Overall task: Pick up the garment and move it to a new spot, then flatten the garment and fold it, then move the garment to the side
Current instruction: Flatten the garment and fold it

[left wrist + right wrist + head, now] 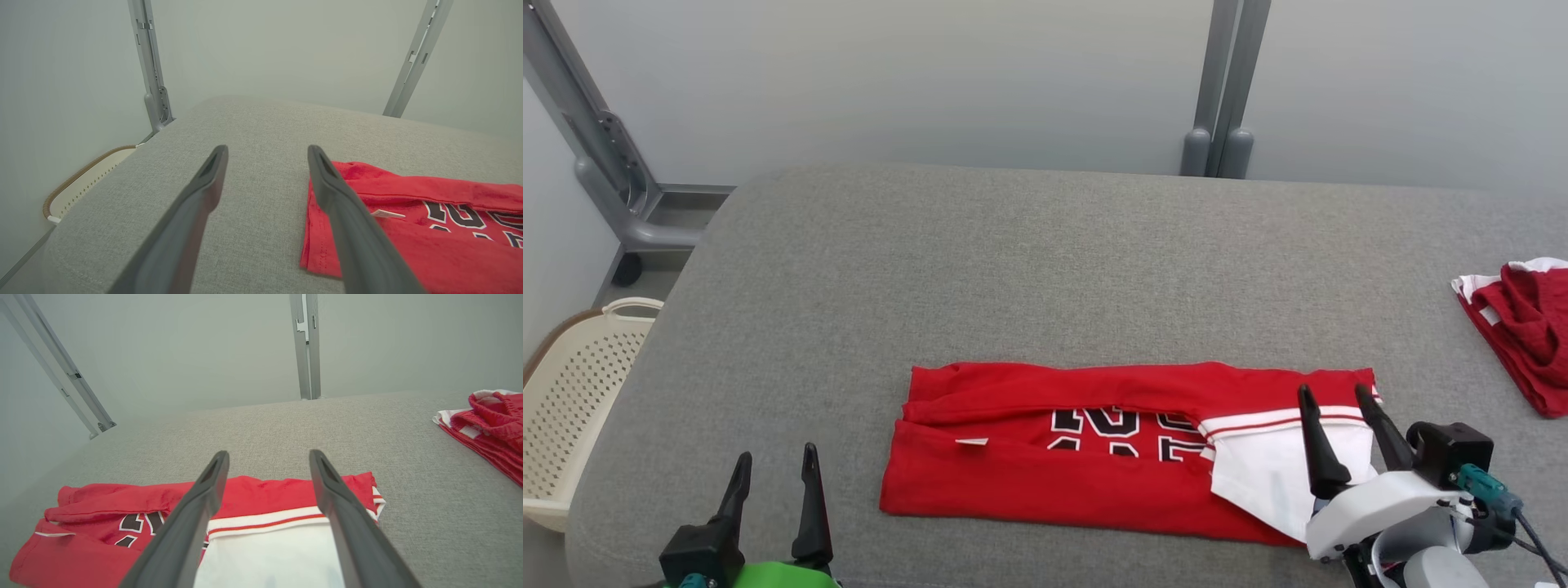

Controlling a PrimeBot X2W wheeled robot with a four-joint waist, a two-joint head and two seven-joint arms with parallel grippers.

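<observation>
The garment [1094, 465] lies on the near middle of the table [1013, 269], folded into a long red strip running left to right. Its far and near edges are turned in over black-and-white lettering. A white panel [1266, 465] with a red stripe covers its right end.

The right gripper [1333, 394] hovers over that white end, fingers spread and empty; its wrist view shows the panel [265, 555] between them. The left gripper [776, 453] is at the near left, over bare table just left of the garment [429, 245], also spread wide and gripping nothing.

A second garment [1527, 327], red and white, sits bunched at the table's right edge, well apart. A pale basket [572, 384] stands beside the table on the left. Grey posts [1225, 82] rise behind the far edge.
</observation>
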